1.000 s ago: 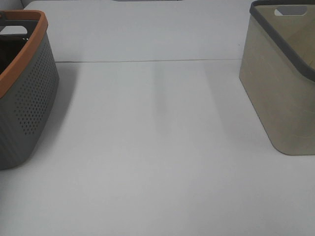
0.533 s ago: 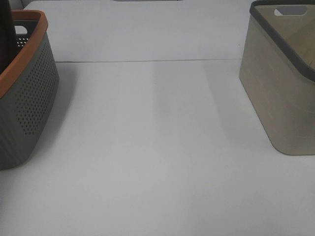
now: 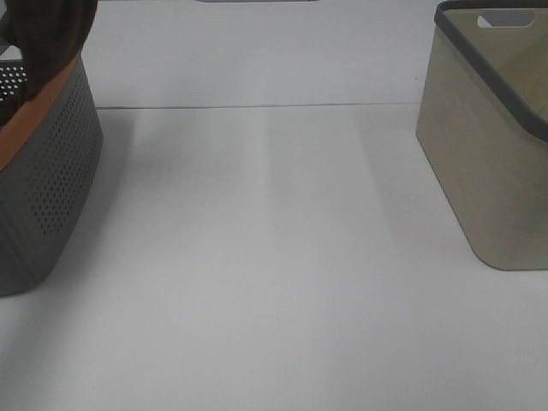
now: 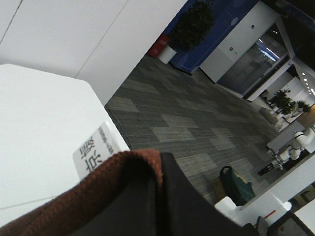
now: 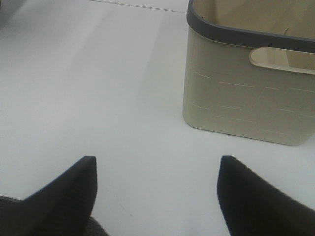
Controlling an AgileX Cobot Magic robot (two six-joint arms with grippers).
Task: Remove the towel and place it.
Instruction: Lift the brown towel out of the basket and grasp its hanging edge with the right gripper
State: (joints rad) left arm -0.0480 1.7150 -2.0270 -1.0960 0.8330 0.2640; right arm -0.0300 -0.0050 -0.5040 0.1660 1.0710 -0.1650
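Note:
The dark brown towel hangs at the top left of the exterior view, over the orange rim of the grey perforated basket. In the left wrist view the towel is bunched against a black finger of my left gripper, which is shut on it; its white tag sticks out. Neither gripper shows in the exterior view. My right gripper is open and empty above the white table, short of the beige basket.
The beige basket with a dark grey rim stands at the right edge of the table. A seam crosses the white table at the back. The left wrist view looks past the table edge to a carpeted hall.
The towel has risen out of the grey basket and come into view at the top left, spreading rightward over the rim. The baskets have not moved.

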